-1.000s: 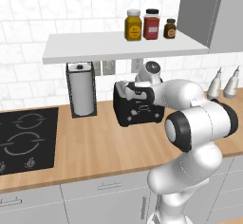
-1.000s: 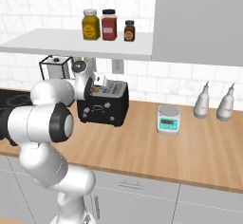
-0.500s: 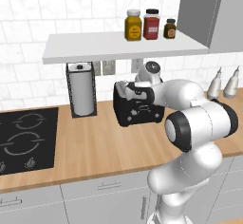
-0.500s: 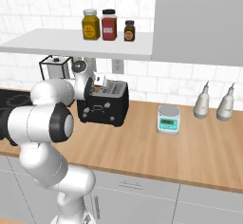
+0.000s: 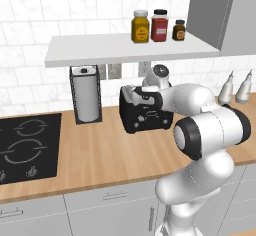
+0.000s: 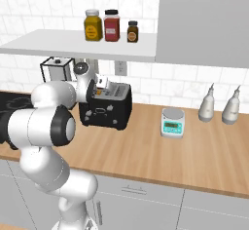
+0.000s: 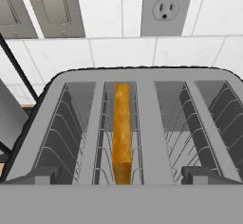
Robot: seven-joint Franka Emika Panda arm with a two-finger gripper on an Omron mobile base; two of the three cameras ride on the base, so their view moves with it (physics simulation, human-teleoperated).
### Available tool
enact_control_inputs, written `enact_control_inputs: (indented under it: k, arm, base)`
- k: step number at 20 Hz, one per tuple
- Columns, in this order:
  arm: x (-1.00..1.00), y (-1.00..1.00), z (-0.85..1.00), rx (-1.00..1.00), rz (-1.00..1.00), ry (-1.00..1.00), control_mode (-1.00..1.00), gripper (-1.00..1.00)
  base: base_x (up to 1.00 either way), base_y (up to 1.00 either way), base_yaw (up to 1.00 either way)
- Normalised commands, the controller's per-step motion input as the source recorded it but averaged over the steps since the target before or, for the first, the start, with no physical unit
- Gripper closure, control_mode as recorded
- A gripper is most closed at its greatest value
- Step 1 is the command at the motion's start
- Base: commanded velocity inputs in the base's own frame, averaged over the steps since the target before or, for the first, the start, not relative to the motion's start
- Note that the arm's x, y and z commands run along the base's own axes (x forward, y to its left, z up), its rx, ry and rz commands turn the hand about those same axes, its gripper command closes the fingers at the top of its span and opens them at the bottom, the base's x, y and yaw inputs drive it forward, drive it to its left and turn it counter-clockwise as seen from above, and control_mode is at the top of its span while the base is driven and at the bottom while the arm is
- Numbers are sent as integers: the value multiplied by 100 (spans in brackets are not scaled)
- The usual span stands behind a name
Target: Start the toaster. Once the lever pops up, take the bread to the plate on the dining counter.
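Note:
The black toaster point(image 5: 145, 119) point(image 6: 105, 112) stands on the wood counter against the tiled wall. From the hand view I look straight down onto its grey top point(image 7: 147, 123). The bread point(image 7: 122, 123) stands on edge in the second slot from the left, golden-brown crust upward, and the other three slots are empty. My gripper point(image 5: 142, 98) point(image 6: 100, 90) point(image 7: 121, 176) hovers just over the toaster's top. It is open, with its fingertips point(image 7: 38, 175) wide apart on either side of the bread's slot and nothing between them. The plate and the dining counter are out of view.
A black-framed paper-towel holder point(image 5: 86, 100) stands left of the toaster, and a black cooktop point(image 5: 25, 142) lies further left. A shelf point(image 5: 125, 49) with three jars hangs close overhead. A small scale point(image 6: 172, 123) and two bottles point(image 6: 206, 108) sit to the right. A wall outlet point(image 7: 167, 4) is behind the toaster.

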Motion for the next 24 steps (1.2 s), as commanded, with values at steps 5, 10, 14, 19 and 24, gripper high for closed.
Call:
enact_control_inputs:
  k: [5,10,14,19,24]
  arm:
    - [0,0,0,0,0,0,-100,-100]
    - [0,0,0,0,0,0,-100,-100]
    - [0,0,0,0,0,0,-100,-100]
    - [0,0,0,0,0,0,-100,-100]
    - [0,0,0,0,0,0,-100,-100]
  base:
    - [0,0,0]
    - [0,0,0]
    - [0,0,0]
    - [0,0,0]
    - [0,0,0]
